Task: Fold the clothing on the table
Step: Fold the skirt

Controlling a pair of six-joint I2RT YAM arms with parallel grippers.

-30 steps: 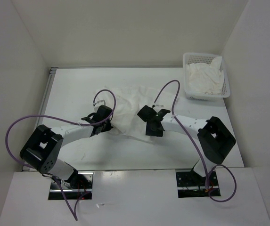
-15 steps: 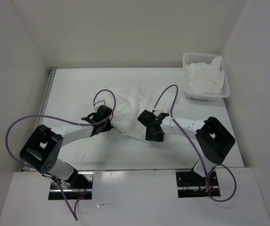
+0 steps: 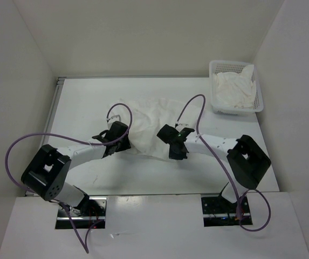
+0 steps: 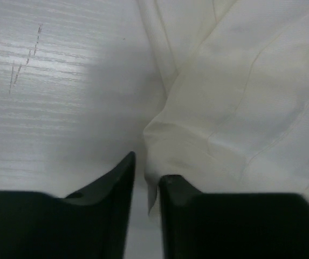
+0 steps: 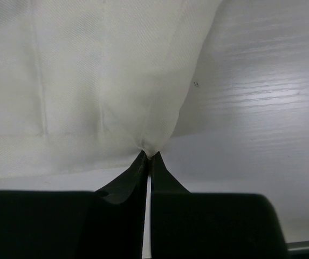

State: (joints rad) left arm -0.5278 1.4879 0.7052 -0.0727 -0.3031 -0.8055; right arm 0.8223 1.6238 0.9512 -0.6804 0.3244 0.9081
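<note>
Bare table (image 3: 84,102) lies open left of the clothing (image 3: 150,114), while the basket (image 3: 227,63) blocks the far right corner.

The thin white clothing (image 3: 150,117) lies rumpled and spread out, midway across the white table (image 3: 84,97).

Overhead, you get bright, even light and a sharp picture; the arms (image 3: 211,143) throw faint shadows on the table (image 3: 79,102). Your wrist views run dimmer: grey shadow beside the clothing (image 4: 240,108), left gripper (image 4: 148,168) blurred up close.

One garment (image 3: 153,120), one basket (image 3: 227,66), one cloth heap (image 3: 232,89), one bench (image 3: 84,102); two claws: left claw (image 4: 149,167), right claw (image 5: 148,156).
</note>
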